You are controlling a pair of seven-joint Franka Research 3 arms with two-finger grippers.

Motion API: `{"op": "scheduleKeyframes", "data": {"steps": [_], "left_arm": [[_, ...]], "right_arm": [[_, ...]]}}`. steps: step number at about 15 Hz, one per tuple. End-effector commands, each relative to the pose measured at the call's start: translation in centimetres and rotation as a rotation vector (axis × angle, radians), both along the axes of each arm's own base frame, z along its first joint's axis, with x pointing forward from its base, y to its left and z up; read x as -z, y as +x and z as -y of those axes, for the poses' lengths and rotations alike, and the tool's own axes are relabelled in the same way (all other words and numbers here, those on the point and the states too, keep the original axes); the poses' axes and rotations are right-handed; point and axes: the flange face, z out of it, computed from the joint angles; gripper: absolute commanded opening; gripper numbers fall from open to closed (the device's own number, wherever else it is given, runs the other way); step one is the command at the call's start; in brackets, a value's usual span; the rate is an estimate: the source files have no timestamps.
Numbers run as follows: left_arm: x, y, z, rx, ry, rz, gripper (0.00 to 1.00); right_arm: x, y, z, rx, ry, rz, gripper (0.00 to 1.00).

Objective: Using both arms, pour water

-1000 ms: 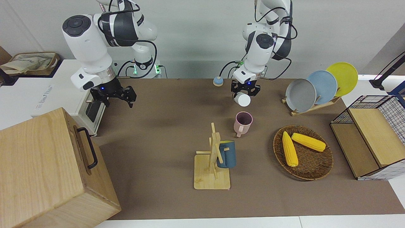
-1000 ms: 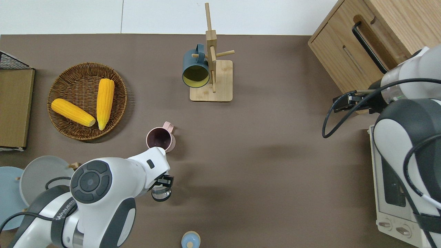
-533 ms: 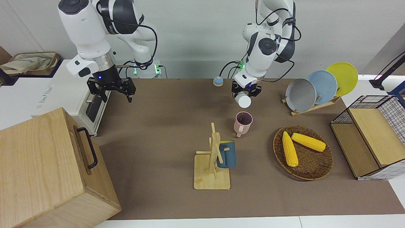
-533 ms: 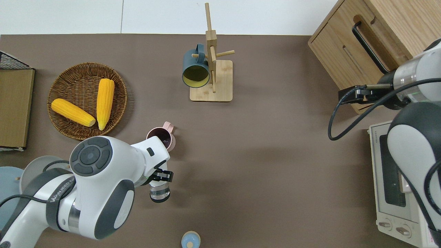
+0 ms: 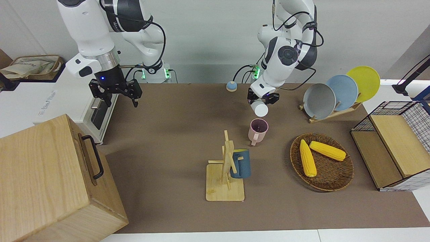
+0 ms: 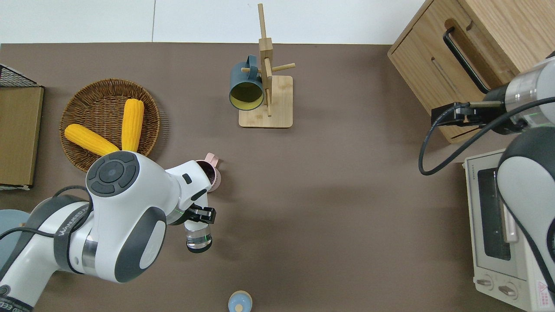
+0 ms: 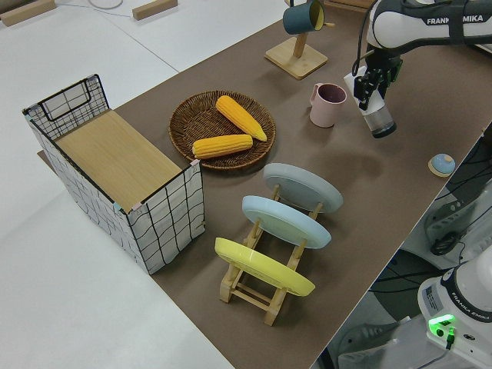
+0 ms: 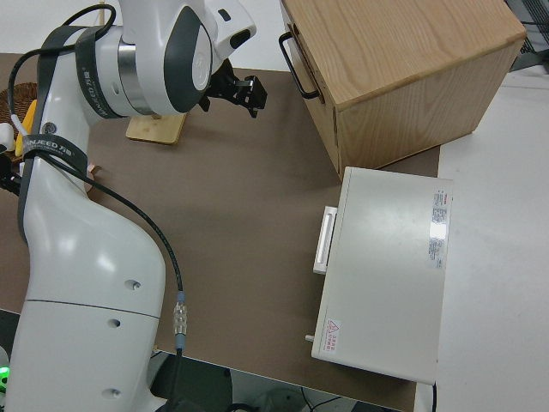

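My left gripper is shut on a clear bottle. The bottle hangs tilted over the brown cloth, close beside a pink mug that stands upright. In the front view the bottle's white end faces the mug's rim. Whether water runs out cannot be made out. My right gripper is open and holds nothing, raised over the table's edge between the toaster oven and the wooden box.
A blue mug hangs on a wooden rack. A wicker basket holds two corn cobs. Plates stand in a holder beside a wire crate. A wooden box, toaster oven and small blue lid are also here.
The left arm has kept the bottle in about the same spot beside the pink mug. The right arm has risen, its gripper still open.
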Motion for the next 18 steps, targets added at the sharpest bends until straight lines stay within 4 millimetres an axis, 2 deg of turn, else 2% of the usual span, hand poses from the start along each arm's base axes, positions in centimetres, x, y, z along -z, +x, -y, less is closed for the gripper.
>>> {"op": "scheduleKeyframes", "data": {"steps": [1,5,18], "left_arm": [[-1.44,0.4,-0.27,-0.004,0.002,-0.001,0.0],[-1.52,0.36,-0.28,-0.002,0.005,-0.006,0.0],[-1.94,0.71,-0.74,-0.01,0.007,-0.01,0.0]], "right_arm": [[-0.91,-0.05,0.37,-0.014,0.007,0.021,0.992],[-1.61,-0.12,0.37,-0.014,0.008,0.035,0.992],[-1.62,-0.12,0.37,-0.014,0.008,0.035,0.992]]}}
